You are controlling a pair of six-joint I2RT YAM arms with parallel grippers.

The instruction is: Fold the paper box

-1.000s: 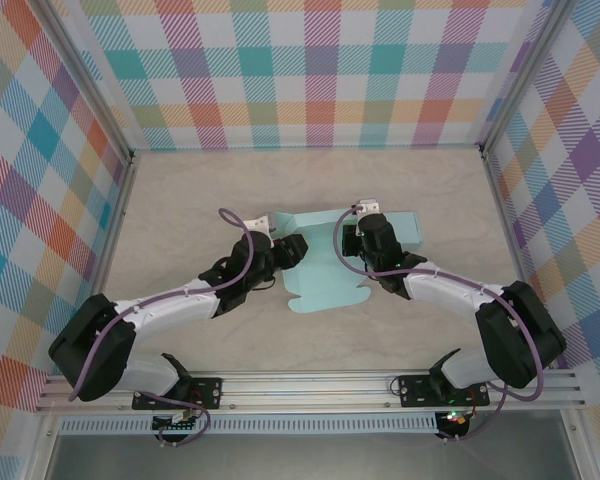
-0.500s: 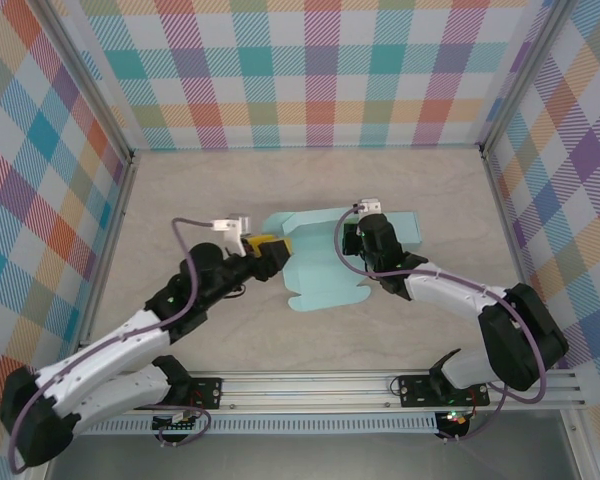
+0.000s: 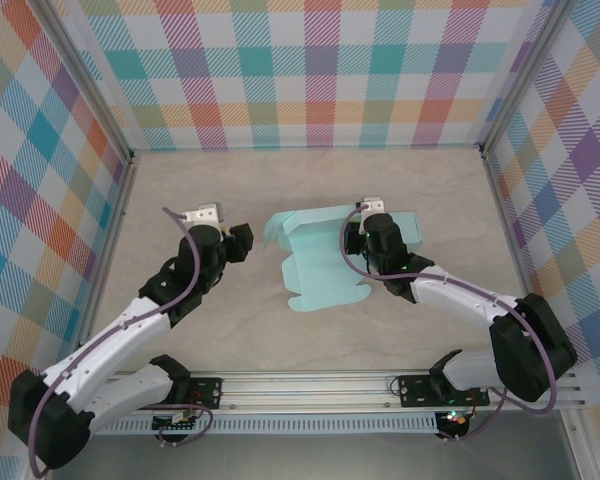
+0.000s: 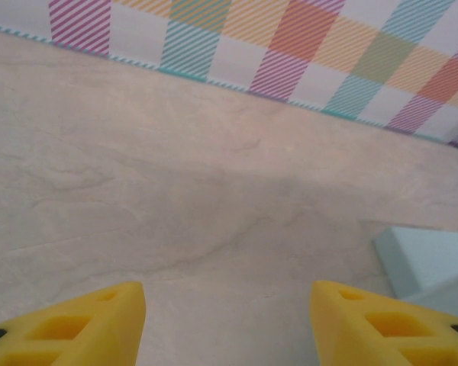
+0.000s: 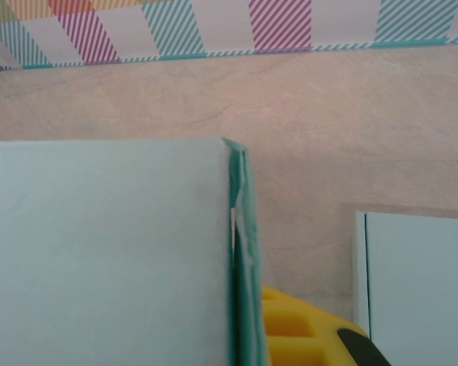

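One pale blue paper box (image 3: 325, 272) lies partly folded mid-bench (image 3: 180, 190), with a second, closed one just to its right and bare surface around them out to the plaid walls (image 3: 320, 70). Of two grippers, the right gripper (image 3: 363, 236) sits at the box's far right flap. Its wrist view shows an upright panel against one yellow finger (image 5: 298, 328), but I cannot tell if it is clamped. The left gripper (image 3: 237, 240) hangs just left of the box, spread wide and empty.

The desk (image 3: 230, 190) has a pale beige surface with a faint grain. The far wall (image 3: 320, 70), the left wall (image 3: 30, 200) and the right wall (image 3: 580, 150) carry a coloured check pattern. An aluminium rail (image 3: 310, 385) runs along the near edge.
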